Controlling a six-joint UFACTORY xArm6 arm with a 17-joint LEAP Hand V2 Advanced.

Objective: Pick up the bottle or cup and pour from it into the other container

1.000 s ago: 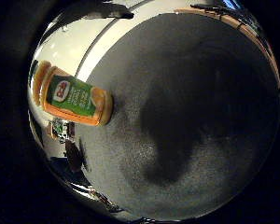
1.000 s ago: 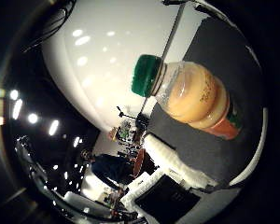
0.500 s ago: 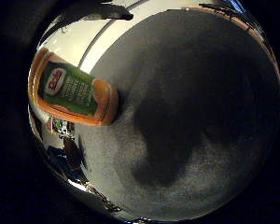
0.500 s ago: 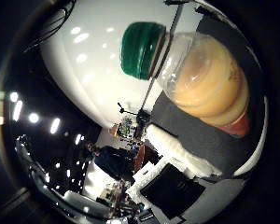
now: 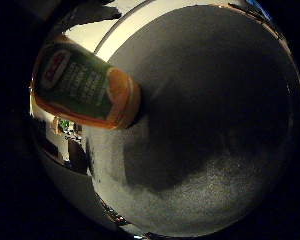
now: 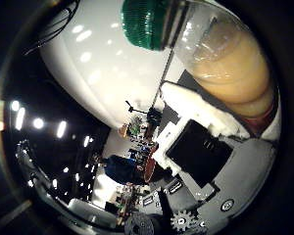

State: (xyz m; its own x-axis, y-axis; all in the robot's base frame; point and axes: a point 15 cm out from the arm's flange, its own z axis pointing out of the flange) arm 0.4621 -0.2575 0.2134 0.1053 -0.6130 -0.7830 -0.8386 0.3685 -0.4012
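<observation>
Close against the palm stands a clear plastic bottle of orange juice (image 6: 230,63) with a green ribbed cap (image 6: 146,22). Its base rests on a dark grey tabletop (image 5: 215,110). Whether the robot hand's (image 6: 201,147) fingers are closed round the bottle cannot be told.

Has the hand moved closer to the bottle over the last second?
Yes. The bottle standing on the dark mat fills steadily more of both palm views, so the palm has closed in on it.

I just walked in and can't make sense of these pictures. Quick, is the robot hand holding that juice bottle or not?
Robot hand: cannot be told. The juice bottle with its green cap is very close to the palm, but no curled fingers show around it.
</observation>
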